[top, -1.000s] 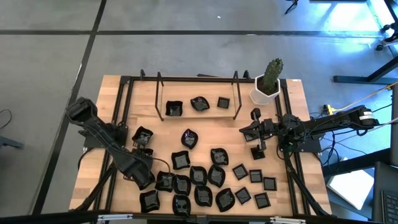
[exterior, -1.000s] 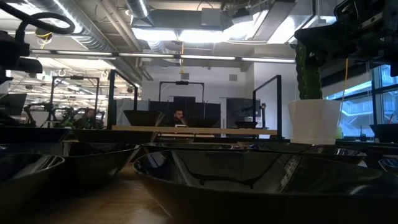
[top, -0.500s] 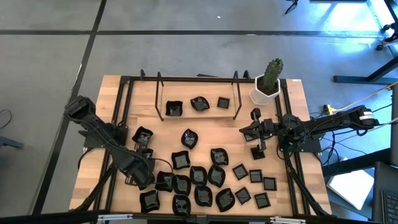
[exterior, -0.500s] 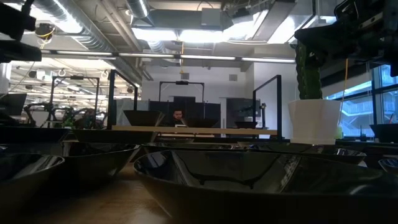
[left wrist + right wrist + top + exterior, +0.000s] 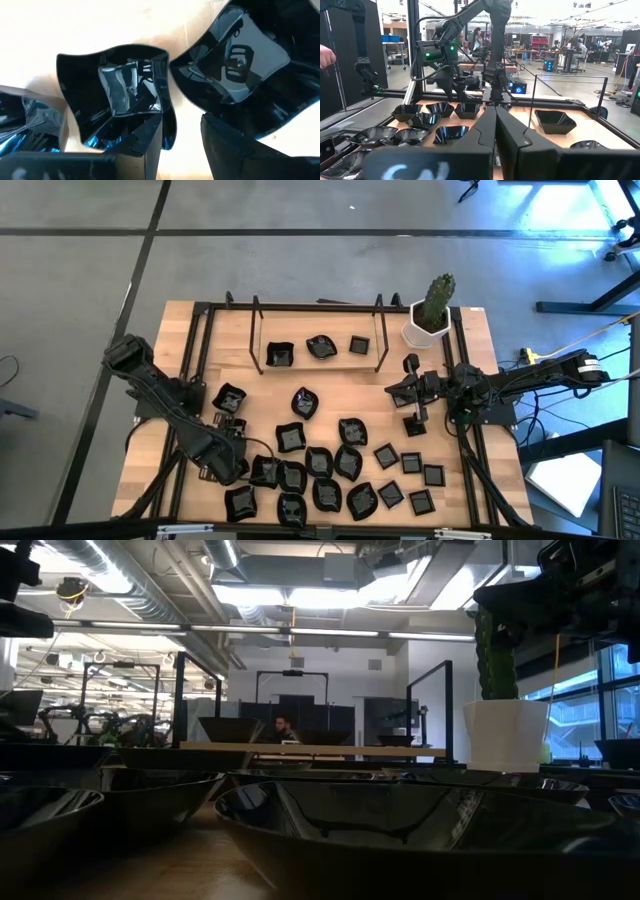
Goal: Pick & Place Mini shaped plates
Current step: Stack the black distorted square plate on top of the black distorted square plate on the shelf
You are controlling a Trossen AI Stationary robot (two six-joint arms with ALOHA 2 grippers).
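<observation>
Several glossy black mini plates (image 5: 320, 465) lie bunched on the wooden table's near half, and three more (image 5: 320, 347) sit by the far rack. My left gripper (image 5: 243, 467) is low over the bunch's left end, open. In the left wrist view its fingers (image 5: 147, 145) stand astride the rim of a wavy-edged squarish plate (image 5: 112, 95), with a rounded leaf-like plate (image 5: 240, 60) beside it. My right gripper (image 5: 392, 391) hovers shut over the table's right side, pointing left (image 5: 495, 107). My left gripper comes at the wavy-edged plate from above, one finger inside the bowl (image 5: 147, 142) and the other (image 5: 225, 145) outside, with the plate's rim (image 5: 169, 127) in the gap. The plate rests on the table. I cannot tell whether either finger touches it.
A white hexagonal pot with a green cactus (image 5: 430, 315) stands at the far right corner. Black frame rails (image 5: 198, 360) run along both sides, and two upright rack posts (image 5: 257, 330) stand near the far edge. Bare wood shows left of the plates (image 5: 155, 450).
My left arm has shifted slightly toward the table's near edge, bringing its gripper closer to the left end of the bunch of plates. The plates lie where they were.
</observation>
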